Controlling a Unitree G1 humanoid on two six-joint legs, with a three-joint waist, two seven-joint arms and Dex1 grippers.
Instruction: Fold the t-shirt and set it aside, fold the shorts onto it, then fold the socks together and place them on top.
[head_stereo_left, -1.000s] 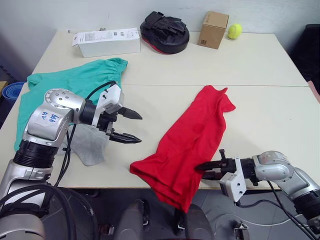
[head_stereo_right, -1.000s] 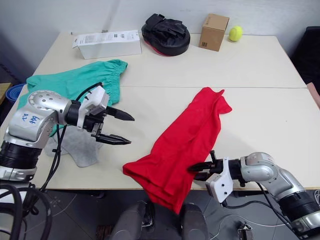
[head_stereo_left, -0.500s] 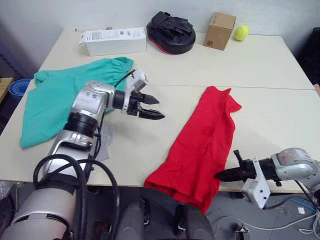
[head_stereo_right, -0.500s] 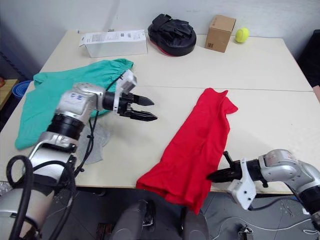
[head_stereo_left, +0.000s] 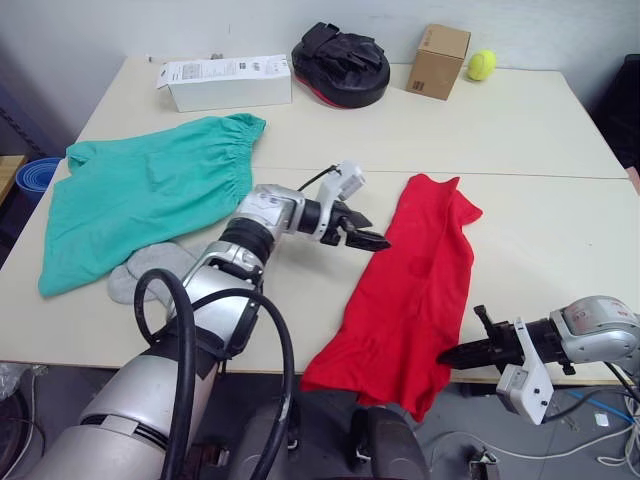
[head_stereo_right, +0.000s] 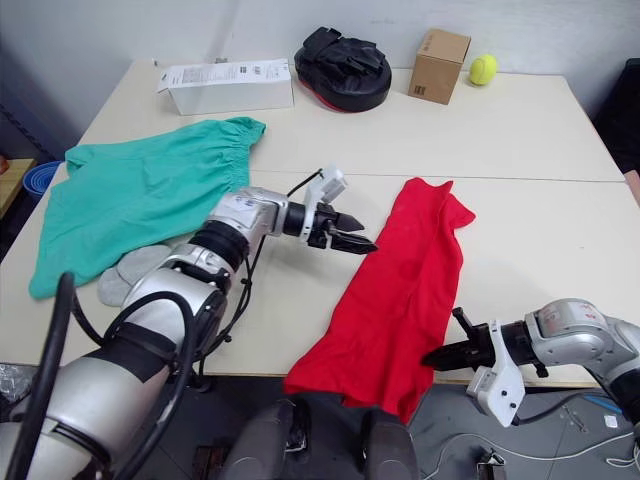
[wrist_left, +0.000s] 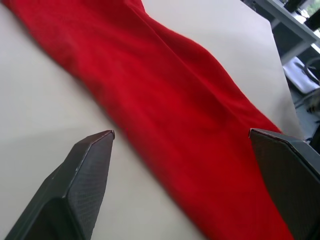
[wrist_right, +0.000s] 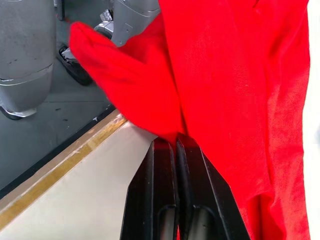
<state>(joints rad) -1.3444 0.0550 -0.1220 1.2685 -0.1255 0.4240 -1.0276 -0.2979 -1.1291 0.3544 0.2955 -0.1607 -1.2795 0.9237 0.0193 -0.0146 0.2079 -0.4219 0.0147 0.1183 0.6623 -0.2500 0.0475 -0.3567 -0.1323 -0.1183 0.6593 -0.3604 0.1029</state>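
**Red shirt pinched at the table edge, left arm reaching in**

The table (head_stereo_left: 520, 130) held everything. The shorts (head_stereo_left: 140, 200) were the largest item, spread flat on the robot's left side with the gathered waistband toward the middle of the table. The t-shirt (head_stereo_left: 415, 290) lay as a long crumpled strip on the right half, running from the table's middle down to the near edge, where its lower end hung over. The socks (head_stereo_left: 145, 270) sat just beside the near hem of the shorts, close to the front edge and well apart from the shirt.

The left gripper (head_stereo_left: 362, 232) hovered low over the table at the shirt's left border, its two fingers (wrist_left: 87, 165) spread wide with red cloth lying between them. The right gripper (head_stereo_left: 455, 353) sat at the near edge on the shirt's right side, its fingers (wrist_right: 165, 200) pressed together and pinching the red fabric.

Along the far edge stood a white box (head_stereo_left: 225, 82), a black padded mitt (head_stereo_left: 342, 65), a cardboard box (head_stereo_left: 440, 60) and a yellow-green ball (head_stereo_left: 482, 65).
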